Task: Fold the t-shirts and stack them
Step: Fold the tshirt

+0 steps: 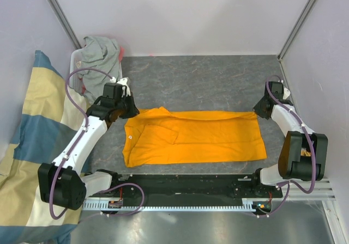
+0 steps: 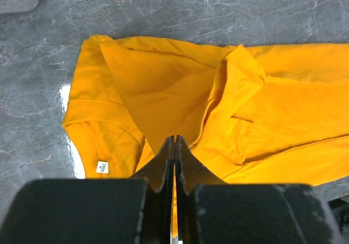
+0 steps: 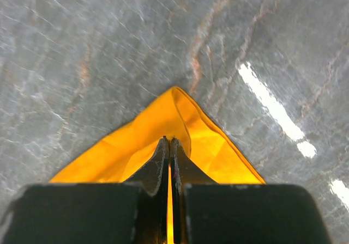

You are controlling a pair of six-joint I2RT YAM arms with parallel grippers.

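Two t-shirts, one in work, one waiting.

Item 1: orange t-shirt. It lies spread on the grey marbled worktop. Its long axis runs left to right, with the round neck toward the left arm and the hem toward the right arm. One sleeve is turned in over the chest, and a narrow fold shows along the far edge.

Item 2: grey t-shirt. It is heaped unfolded at the far left corner, apart from the orange one and nearer the left arm.

Left pincer: jaws closed tight at the far corner of the neck end. An orange sliver shows between the fingers, so it appears to have the cloth pinched.

Right pincer: jaws closed tight at the far hem corner. That corner rises in a small peak around the tips, which suggests it is gripped.

Governing relation: both pincers sit on the far long edge, one at each end, and the body of the shirt lies from them toward the arm bases. A lengthwise fold would likely need that edge carried toward the near one, with both ends kept level.

Markings: one small white neck label, its print too small to read. No brand is visible.

Also present: cream-and-blue blocked cloth, draped at the left.
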